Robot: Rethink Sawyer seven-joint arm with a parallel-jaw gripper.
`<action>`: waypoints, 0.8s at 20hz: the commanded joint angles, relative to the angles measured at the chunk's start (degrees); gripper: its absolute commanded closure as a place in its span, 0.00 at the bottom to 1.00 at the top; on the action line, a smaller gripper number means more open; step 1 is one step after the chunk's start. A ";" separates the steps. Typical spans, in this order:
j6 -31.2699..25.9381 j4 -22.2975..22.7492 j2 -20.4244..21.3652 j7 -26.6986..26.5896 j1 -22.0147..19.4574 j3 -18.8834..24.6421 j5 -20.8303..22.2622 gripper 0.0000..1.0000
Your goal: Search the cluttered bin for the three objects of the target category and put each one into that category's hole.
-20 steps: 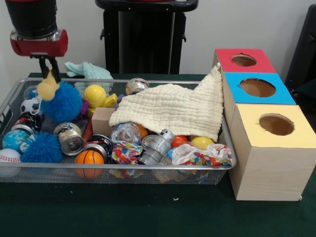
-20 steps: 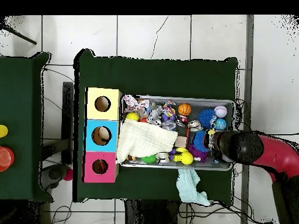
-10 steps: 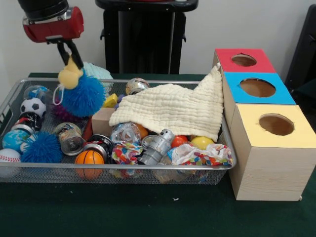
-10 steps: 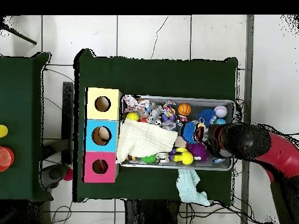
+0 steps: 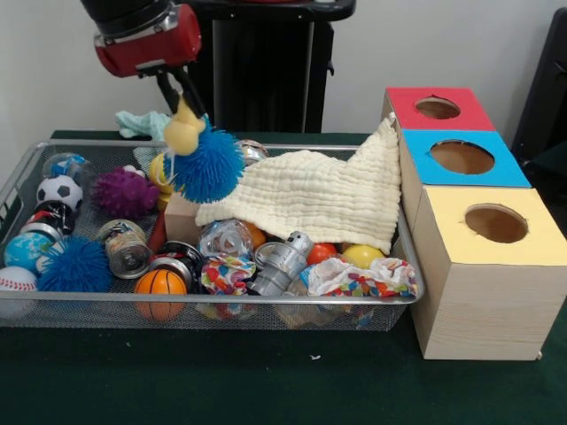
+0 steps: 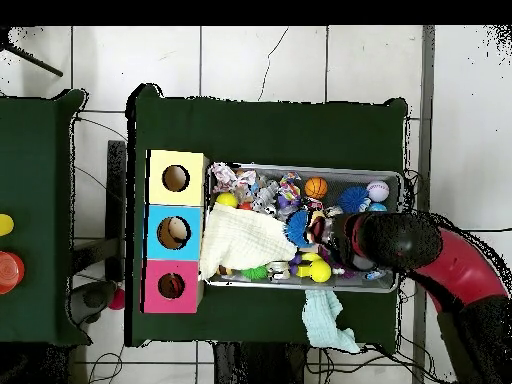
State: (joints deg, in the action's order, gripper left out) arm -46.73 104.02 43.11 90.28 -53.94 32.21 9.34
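gripper point(image 5: 180, 93) hangs above the left-middle of the wire mesh bin point(image 5: 53, 305), black fingers pinched together on the top of a blue spiky toy with a smooth yellow head. toy is lifted clear of the clutter, up in the air. the toy's blue spiky body hangs to the right of its head, also off the bin floor, its right edge overlapping the cream cloth point(image 5: 319, 195) in the front view. in the overhead view the arm's red and black wrist point(image 6: 395, 240) covers the right-middle of the bin point(image 6: 392, 176), and the blue body point(image 6: 297, 227) shows just past its tip, next to the cloth point(image 6: 240, 240).

the cloth drapes over the right half of the bin, with one corner up against the wooden box point(image 5: 483, 301). the box sits touching the bin's right end, three holes on top: red-surround hole point(image 5: 438, 108) farthest back, blue-surround hole point(image 5: 462, 157) in the middle, yellow-surround hole point(image 5: 495, 223) nearest. the toy is well apart from the red hole, with the cloth between.

left in the bin: purple spiky ball point(image 5: 124, 192), soccer ball point(image 5: 55, 189), second blue spiky ball point(image 5: 75, 265), baseball point(image 5: 15, 282) at the front left corner, mini basketball point(image 5: 160, 283) at the front rim, tin can point(image 5: 127, 249), silver robot figure point(image 5: 280, 262), crumpled colourful wrapper point(image 5: 359, 276), smooth yellow ball point(image 5: 362, 255) poking out under the cloth edge. a teal cloth point(image 5: 142, 123) lies on the table behind the bin. can't spot any plush toys.
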 commanded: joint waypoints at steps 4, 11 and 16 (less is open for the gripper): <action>7.21 4.25 1.42 10.05 6.19 -0.59 -3.08 1.00; 11.03 4.14 1.46 12.12 10.56 -3.71 -2.53 1.00; 13.36 3.13 0.69 13.01 14.02 -5.96 -2.26 1.00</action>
State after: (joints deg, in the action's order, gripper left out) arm -37.63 106.05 43.30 90.31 -42.00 29.79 8.75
